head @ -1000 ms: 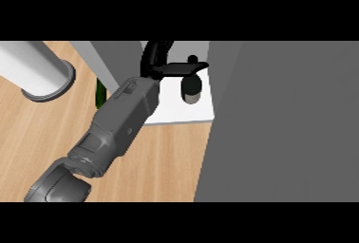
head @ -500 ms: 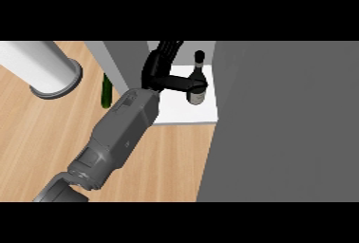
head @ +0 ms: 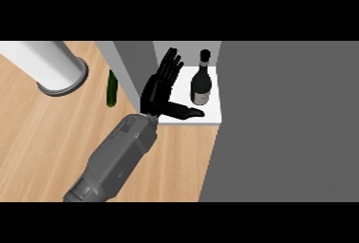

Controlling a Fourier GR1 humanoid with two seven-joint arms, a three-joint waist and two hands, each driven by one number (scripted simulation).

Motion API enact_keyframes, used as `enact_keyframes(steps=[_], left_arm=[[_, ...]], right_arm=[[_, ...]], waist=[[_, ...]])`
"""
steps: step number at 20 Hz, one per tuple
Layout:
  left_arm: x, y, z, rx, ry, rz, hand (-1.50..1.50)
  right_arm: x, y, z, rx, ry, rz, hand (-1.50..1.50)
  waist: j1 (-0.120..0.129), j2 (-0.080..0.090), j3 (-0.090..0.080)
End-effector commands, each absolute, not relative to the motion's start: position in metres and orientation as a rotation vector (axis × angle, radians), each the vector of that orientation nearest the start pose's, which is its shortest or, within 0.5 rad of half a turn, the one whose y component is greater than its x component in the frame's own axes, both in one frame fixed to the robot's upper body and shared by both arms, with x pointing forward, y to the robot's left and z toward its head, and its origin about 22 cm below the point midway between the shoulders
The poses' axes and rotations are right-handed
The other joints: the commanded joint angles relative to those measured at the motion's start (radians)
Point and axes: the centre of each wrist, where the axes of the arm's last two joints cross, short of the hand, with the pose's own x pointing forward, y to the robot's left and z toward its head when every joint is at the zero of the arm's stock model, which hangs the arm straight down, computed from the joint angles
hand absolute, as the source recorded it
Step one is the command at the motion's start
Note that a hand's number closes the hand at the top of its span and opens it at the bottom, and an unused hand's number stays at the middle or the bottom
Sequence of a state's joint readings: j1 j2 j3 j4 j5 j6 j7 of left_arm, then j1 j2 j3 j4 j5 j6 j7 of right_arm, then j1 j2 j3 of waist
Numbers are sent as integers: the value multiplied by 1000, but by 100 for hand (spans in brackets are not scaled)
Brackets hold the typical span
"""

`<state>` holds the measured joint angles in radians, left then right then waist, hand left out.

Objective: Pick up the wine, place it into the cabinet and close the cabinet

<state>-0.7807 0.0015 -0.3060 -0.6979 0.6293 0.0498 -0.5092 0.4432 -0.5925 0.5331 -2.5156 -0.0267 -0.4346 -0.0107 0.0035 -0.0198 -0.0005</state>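
Released since half a second ago, the wine stands upright on the white cabinet shelf; the left hand (fingers now straight) sits just left. A green cucumber and grey cylinder lie beyond the cabinet wall.

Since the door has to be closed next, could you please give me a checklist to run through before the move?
1. Dark glass wine bottle inside the cabinet, on the white cabinet shelf: ok.
2. Bottle released: the black robot hand is open, fingers straight, not curled round the bottle: ok.
3. Robot hand out of the cabinet opening: not ok, it lies over the shelf beside the bottle, thumb near the bottle's base.
4. Flat grey cabinet door shut: not ok, the shelf is exposed.
5. Other robot hand out of the door's path: cannot tell, it is out of view.
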Motion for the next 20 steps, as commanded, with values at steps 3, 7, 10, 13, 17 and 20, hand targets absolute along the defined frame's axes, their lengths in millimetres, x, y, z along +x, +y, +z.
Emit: enact_keyframes(steps=[3, 7, 10, 13, 17, 20], left_arm=[[341, 98, -7, -546, -1734, 53, -150], [303, 98, -14, -556, -1711, 64, -150], [277, 111, -20, -591, -1704, 95, -150], [279, 128, -16, -569, -1715, 121, -150], [246, 142, -19, -627, -1689, 156, -150], [254, 185, -17, -580, -1719, 134, -150]], right_arm=[[61, -207, 187, 179, -1947, 133, -150], [60, -206, 186, 162, -1944, 134, -150], [60, -211, 186, 157, -1930, 153, -150], [58, -212, 191, 137, -1944, 178, -150], [66, -216, 194, 162, -1935, 314, -150], [57, -211, 192, 232, -1919, 333, -150]], waist=[[8, 6, 0], [14, 0, 0], [6, 5, 0], [-8, 13, 0], [8, 14, 0], [-11, 13, 0]])
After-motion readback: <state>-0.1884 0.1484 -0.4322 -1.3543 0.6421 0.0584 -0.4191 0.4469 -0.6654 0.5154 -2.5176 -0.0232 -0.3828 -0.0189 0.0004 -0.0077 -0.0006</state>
